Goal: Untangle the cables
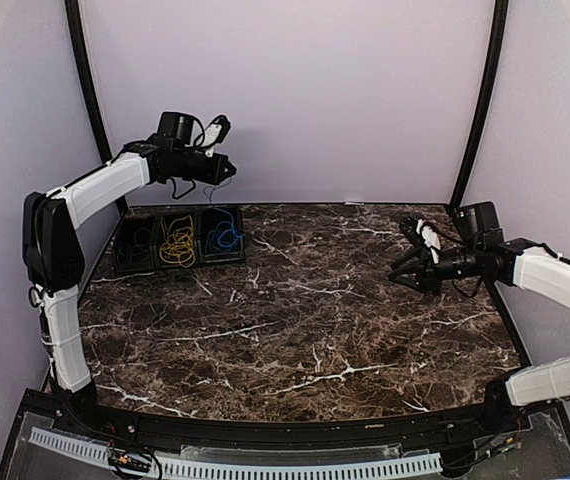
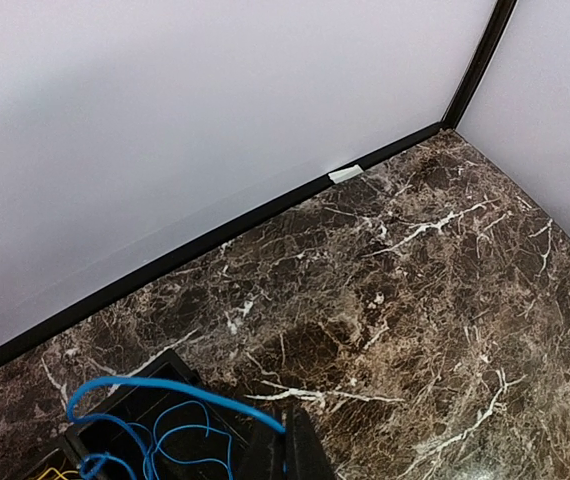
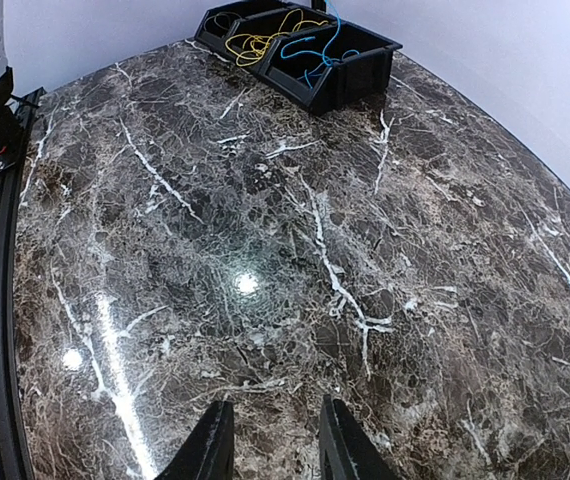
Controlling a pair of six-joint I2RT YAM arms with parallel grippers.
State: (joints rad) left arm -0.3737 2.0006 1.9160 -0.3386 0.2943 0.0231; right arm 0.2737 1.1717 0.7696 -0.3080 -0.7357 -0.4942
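Note:
A black tray (image 1: 180, 265) at the back left holds the cables. The yellow cable (image 1: 176, 243) lies in loose loops in the middle compartment. The blue cable (image 1: 223, 235) fills the right one. My left gripper (image 1: 231, 170) hangs high above the tray's right end, near the back wall. In the left wrist view a strand of the blue cable (image 2: 165, 385) rises from the compartment and ends between the closed fingers of the left gripper (image 2: 287, 440). My right gripper (image 1: 397, 272) hovers over the right side of the table, open, with nothing between its fingers (image 3: 210, 450).
The tray's left compartment holds a black coiled cable (image 1: 137, 243). From the right wrist the tray (image 3: 355, 75) sits far off with the yellow cable (image 3: 255, 42) and blue cable (image 3: 310, 55) inside. Marble tabletop (image 1: 305, 320) spreads between the arms, walled behind and on both sides.

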